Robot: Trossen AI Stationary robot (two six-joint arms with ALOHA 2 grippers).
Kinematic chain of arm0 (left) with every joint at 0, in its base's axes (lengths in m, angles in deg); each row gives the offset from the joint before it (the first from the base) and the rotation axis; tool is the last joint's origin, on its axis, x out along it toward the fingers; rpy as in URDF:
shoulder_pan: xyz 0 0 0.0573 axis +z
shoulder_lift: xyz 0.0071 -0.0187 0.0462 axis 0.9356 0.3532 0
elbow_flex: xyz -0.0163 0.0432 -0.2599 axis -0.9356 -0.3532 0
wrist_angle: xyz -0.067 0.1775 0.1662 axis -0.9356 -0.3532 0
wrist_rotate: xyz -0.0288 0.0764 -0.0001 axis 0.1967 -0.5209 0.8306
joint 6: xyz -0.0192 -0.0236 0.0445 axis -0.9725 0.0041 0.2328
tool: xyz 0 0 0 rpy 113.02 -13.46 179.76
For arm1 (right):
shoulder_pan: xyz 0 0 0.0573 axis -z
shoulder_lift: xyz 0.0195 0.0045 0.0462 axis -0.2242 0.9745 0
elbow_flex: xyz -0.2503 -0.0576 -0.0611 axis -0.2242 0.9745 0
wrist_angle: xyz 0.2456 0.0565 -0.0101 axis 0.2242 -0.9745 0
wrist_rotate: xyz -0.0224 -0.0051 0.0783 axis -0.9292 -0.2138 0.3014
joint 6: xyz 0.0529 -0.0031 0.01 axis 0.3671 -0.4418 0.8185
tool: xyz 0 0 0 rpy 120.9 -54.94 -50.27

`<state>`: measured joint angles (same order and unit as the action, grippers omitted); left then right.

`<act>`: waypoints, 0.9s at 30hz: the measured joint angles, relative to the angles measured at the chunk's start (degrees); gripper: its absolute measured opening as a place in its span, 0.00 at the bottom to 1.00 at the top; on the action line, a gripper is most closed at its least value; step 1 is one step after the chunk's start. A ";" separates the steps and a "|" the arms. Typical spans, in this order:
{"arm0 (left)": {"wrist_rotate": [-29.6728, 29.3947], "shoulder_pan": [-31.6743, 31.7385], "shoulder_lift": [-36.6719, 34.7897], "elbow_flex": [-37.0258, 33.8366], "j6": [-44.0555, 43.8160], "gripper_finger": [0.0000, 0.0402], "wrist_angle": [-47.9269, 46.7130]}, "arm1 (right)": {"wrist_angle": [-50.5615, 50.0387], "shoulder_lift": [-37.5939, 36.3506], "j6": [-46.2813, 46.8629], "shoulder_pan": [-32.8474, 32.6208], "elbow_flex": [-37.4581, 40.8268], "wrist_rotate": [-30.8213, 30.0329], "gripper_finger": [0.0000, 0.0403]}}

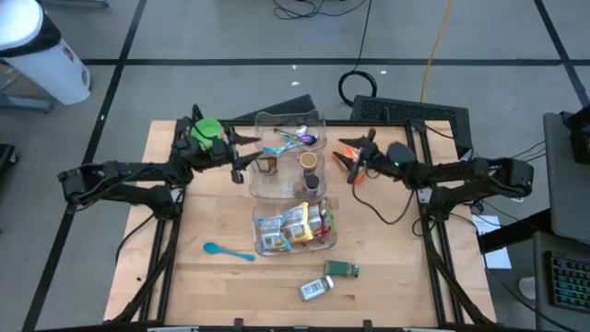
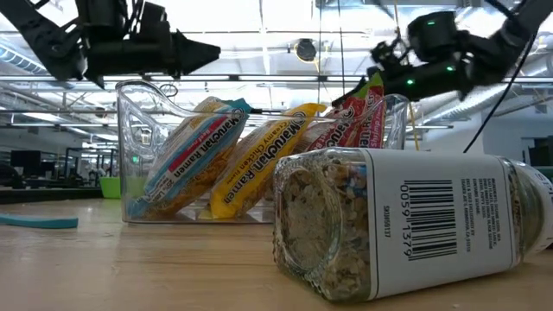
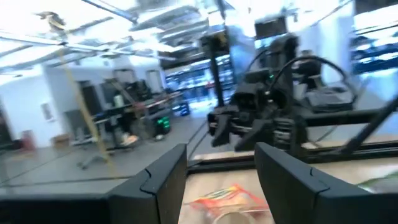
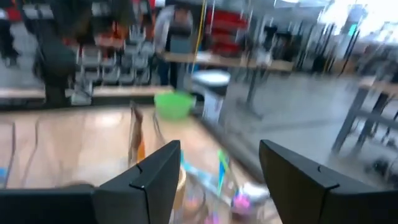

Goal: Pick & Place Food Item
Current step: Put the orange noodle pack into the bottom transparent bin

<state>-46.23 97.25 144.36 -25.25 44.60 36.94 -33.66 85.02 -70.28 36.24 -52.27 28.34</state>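
Your left gripper [image 1: 247, 152] hangs above the table just left of the far clear bin [image 1: 290, 157], and in its wrist view the two fingers [image 3: 155, 183] stand apart with nothing between them. Your right gripper [image 1: 343, 157] hangs on the other side of that same bin, facing the left one across it; its fingers [image 4: 152, 177] are likewise spread and hold nothing. Both are raised off the wood, as the low view shows them up near the top of the frame. The far bin holds some coloured utensils and the middle bin a few small jars, though you cannot make out exactly what each one is. Just in front of the middle bin sits the near clear bin [image 1: 293, 228], where the ramen packets [image 2: 246, 155] stand leaning against each other. A spice jar [image 2: 406, 220] lies on its side on the table [image 1: 184, 277] near the front edge, with a small green-capped bottle [image 1: 342, 269] just beside it. A blue spoon [image 1: 227, 251] lies left of the near bin, and a green bowl [image 1: 206, 131] sits at the far left corner beneath the left arm.
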 joint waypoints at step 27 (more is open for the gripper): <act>-5.75 0.10 0.07 7.72 11.95 0.49 -0.98 | -81.29 -21.82 25.24 0.58 -18.55 -7.92 0.53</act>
<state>-51.98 97.35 144.42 -17.53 56.55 35.95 -114.94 63.20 -45.04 36.81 -70.82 20.42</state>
